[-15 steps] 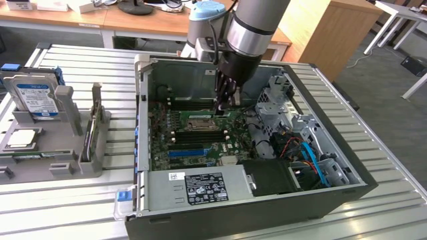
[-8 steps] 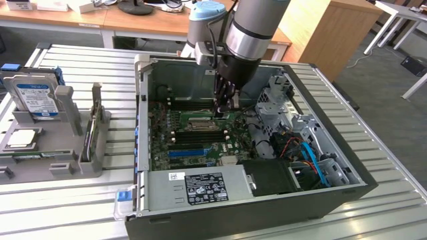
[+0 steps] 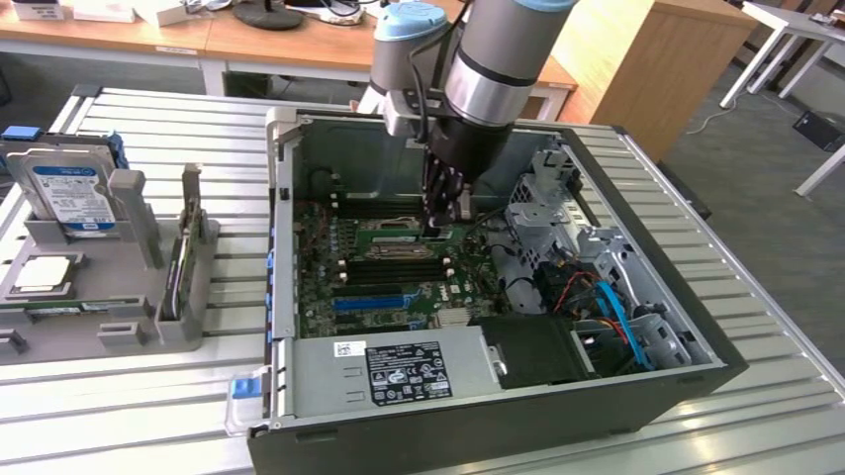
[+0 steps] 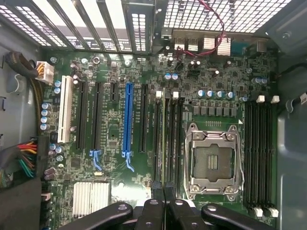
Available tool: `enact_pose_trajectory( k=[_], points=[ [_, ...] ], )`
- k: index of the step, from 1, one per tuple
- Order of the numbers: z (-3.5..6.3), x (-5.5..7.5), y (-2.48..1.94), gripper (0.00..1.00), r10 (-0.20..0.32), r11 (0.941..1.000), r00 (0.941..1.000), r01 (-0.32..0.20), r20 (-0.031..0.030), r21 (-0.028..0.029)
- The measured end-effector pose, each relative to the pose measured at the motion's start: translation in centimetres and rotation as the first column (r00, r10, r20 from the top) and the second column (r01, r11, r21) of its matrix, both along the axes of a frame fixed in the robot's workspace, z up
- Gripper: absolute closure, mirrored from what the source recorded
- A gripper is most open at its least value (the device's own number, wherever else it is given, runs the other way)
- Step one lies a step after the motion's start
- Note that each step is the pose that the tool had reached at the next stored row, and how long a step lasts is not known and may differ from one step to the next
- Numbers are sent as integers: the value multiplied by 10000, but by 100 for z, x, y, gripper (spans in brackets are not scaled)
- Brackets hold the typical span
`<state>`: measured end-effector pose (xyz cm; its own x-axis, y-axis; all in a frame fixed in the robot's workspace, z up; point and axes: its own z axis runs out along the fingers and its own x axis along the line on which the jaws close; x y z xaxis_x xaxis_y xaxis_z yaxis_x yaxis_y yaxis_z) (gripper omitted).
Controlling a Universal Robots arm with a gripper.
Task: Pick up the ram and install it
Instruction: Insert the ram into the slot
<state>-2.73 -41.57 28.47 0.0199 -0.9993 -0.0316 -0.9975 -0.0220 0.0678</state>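
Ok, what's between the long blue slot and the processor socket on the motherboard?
In the wrist view, one black expansion slot, then a row of black memory slots.

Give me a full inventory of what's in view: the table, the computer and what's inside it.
computer case: one, black, open, on the slatted metal table
motherboard: one, green, inside the case
CPU socket: one, silver frame, on the motherboard
blue slot: one, blue, on the motherboard
power supply: one, silver, black label, beside the motherboard
hard drive: one, silver, blue-and-white label, in grey holder, exterior view's left
wooden desks: at least two, behind the table
ram: one, green, gripped over the memory slots
arm: one, silver and black, reaching into the case
end effector: one, black, shut on the ram
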Motion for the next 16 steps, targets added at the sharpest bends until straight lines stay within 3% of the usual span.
enact_pose_trajectory(
  k=[16],
  points=[
    [-69, -4, -8, 88, -2, 10000, 10000, 2, 5, 3]
  ],
)
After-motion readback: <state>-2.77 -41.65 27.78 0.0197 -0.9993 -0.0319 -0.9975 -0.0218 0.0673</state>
